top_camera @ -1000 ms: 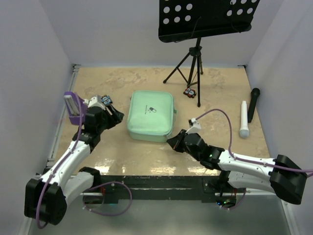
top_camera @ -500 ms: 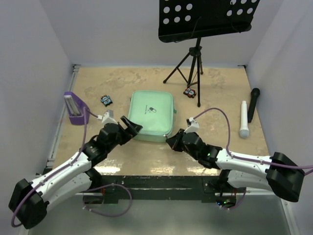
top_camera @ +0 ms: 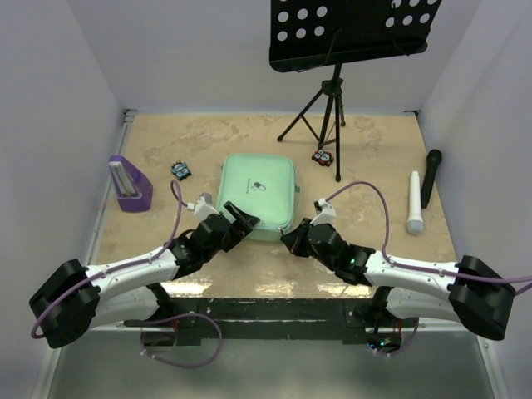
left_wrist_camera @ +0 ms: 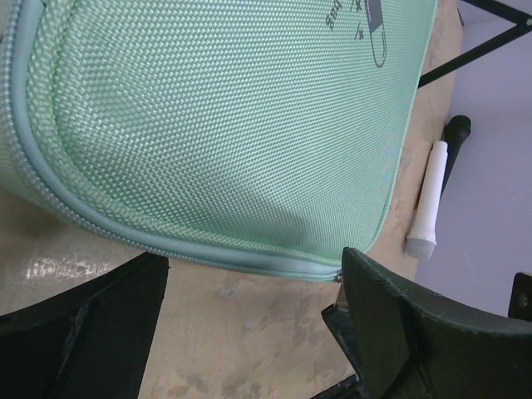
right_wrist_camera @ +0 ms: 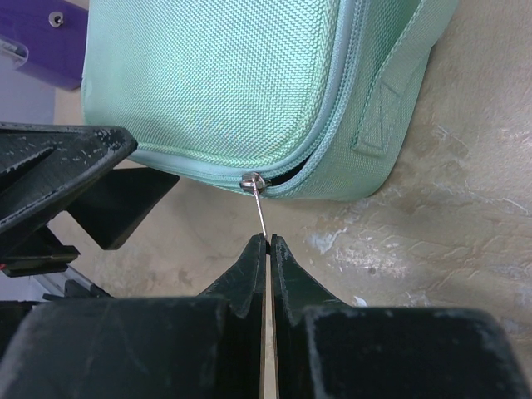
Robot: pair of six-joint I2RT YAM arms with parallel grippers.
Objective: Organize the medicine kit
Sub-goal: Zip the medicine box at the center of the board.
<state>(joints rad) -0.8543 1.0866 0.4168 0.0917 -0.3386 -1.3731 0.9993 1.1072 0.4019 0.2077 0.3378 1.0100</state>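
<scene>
Mint-green woven fabric covers the medicine kit [top_camera: 256, 198], which lies flat in the middle of the table [top_camera: 391, 141] with its lid down and the pill logo facing up. A second ago the left arm was by the purple stand [top_camera: 130, 184], well to the kit's left. It has since swung in to the kit's near left corner. The left fingers [left_wrist_camera: 91, 312] are spread wide apart just beside the kit's near edge, both toward the left end of the zip seam; I cannot tell whether they touch it. The right fingers [right_wrist_camera: 248, 278] have barely shifted. They sit just off the kit's near right corner, pressed together on the thin metal tab of the zipper pull [right_wrist_camera: 249, 180], whose slider rests at that corner. Well to the kit's right lie a white microphone [top_camera: 414, 202] and a black microphone [top_camera: 429, 176]. Beyond the kit stands a music stand [top_camera: 353, 32].
</scene>
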